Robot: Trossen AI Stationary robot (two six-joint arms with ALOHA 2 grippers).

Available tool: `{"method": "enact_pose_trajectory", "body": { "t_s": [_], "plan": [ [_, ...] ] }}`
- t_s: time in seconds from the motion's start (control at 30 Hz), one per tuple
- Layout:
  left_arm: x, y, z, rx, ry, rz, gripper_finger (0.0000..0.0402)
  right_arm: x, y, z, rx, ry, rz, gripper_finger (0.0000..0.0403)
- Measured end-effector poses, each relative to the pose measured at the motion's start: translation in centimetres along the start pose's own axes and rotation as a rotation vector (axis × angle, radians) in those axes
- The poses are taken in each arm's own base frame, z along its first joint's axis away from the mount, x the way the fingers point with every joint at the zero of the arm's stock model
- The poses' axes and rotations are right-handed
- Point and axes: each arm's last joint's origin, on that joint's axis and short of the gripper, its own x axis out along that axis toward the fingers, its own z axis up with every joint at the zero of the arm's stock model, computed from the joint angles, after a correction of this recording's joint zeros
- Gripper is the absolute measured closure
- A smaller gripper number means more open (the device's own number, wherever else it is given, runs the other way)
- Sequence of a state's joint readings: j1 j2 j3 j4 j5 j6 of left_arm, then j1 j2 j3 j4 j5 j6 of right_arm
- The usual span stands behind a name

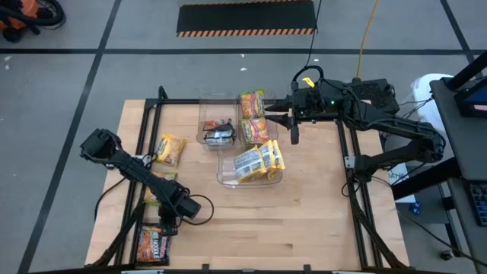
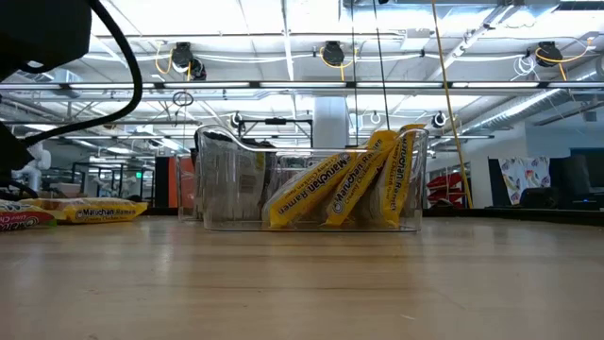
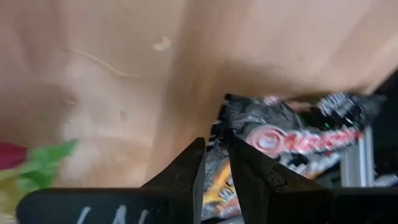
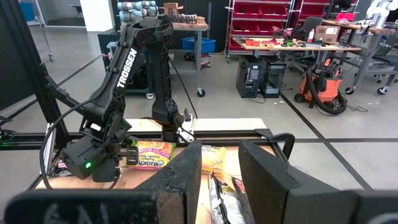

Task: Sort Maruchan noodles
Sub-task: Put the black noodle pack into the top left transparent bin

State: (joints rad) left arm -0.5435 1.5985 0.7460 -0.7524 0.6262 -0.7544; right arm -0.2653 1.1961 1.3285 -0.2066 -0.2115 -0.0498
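Observation:
A dark Maruchan packet [image 1: 152, 245] lies flat near the table's front left corner. My left gripper [image 1: 164, 225] slants down just above its far end, open by a narrow gap [image 3: 216, 144], and through that gap the packet [image 3: 292, 134] shows beyond the fingertips. A yellow packet [image 1: 172, 149] and a green one [image 3: 43, 165] lie loose on the left of the table. Three clear bins hold sorted packets: yellow [image 1: 259, 161], orange [image 1: 253, 114] and dark [image 1: 219, 134]. My right gripper [image 1: 295, 128] hangs open and level, high over the bins' right side.
The clear bins [image 1: 228, 176] stand in the middle of the table toward its far edge. A black frame rail [image 1: 144, 144] runs along the left side and another [image 1: 351, 183] along the right. Bare wood [image 1: 289, 221] lies toward the front right.

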Motion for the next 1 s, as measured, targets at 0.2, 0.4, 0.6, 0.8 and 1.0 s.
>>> {"method": "enact_pose_trajectory", "body": {
  "t_s": [0.2, 0.4, 0.6, 0.8, 1.0],
  "plan": [
    [0.0, -0.1, -0.1, 0.057, 0.026, -0.030, 0.0323, 0.0, 0.0, 0.0, 0.000, 0.000, 0.000, 0.0302],
    [0.0, -0.1, -0.1, 0.069, 0.025, -0.031, 0.0323, 0.0, 0.0, 0.0, 0.000, 0.000, 0.000, 0.0302],
    [0.1, -0.2, -0.1, 0.076, 0.017, -0.024, 0.0323, 0.0, 0.0, 0.0, 0.000, 0.000, 0.000, 0.0302],
    [1.2, -0.4, 0.0, 0.068, 0.044, 0.002, 0.0323, 0.0, 0.0, 0.0, 0.000, 0.000, -0.001, 0.0302],
    [2.3, -0.3, 0.2, 0.014, 0.100, 0.017, 0.0323, 0.0, 0.0, 0.0, -0.001, -0.004, -0.001, 0.0302]
  ]
}}
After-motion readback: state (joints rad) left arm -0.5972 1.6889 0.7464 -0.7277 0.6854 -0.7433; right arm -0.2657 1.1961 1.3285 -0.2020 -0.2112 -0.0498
